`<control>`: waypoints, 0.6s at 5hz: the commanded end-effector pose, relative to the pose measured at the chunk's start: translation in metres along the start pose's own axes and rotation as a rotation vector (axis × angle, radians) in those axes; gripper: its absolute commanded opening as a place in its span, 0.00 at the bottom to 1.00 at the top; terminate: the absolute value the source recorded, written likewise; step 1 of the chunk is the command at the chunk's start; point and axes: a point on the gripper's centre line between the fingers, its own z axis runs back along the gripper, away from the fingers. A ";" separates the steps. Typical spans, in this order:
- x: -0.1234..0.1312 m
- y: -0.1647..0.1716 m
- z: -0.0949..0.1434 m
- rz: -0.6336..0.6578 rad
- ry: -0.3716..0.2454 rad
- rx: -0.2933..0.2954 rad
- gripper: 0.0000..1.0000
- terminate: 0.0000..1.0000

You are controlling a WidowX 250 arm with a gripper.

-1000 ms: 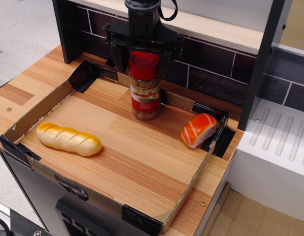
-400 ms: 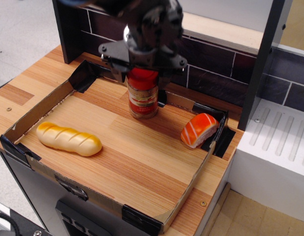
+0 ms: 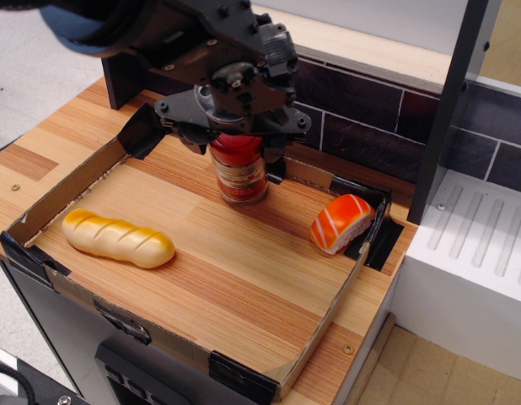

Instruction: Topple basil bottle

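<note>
The basil bottle (image 3: 240,179), a small clear jar with a red cap and a red label, stands near the back middle of the wooden tray floor (image 3: 244,261). It looks upright or only slightly tilted. My gripper (image 3: 237,145) comes down over it from behind, leaning toward the camera. Its black fingers (image 3: 196,137) sit on either side of the red cap and close on it. The gripper body hides most of the cap's top.
A yellow bread loaf (image 3: 117,238) lies at the tray's left front. An orange-and-white sushi piece (image 3: 341,223) lies at the right by the cardboard rim (image 3: 349,283). A dark tiled wall (image 3: 370,126) stands behind. A white drain rack (image 3: 480,245) sits to the right.
The arm has swung down and forward over the bottle, now covering its cap. The bottle has shifted slightly left and still stands.
</note>
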 end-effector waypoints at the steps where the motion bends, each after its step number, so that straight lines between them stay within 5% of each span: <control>1: -0.022 -0.005 0.002 0.022 0.202 -0.080 0.00 0.00; 3: -0.042 -0.011 0.000 0.048 0.494 -0.090 0.00 0.00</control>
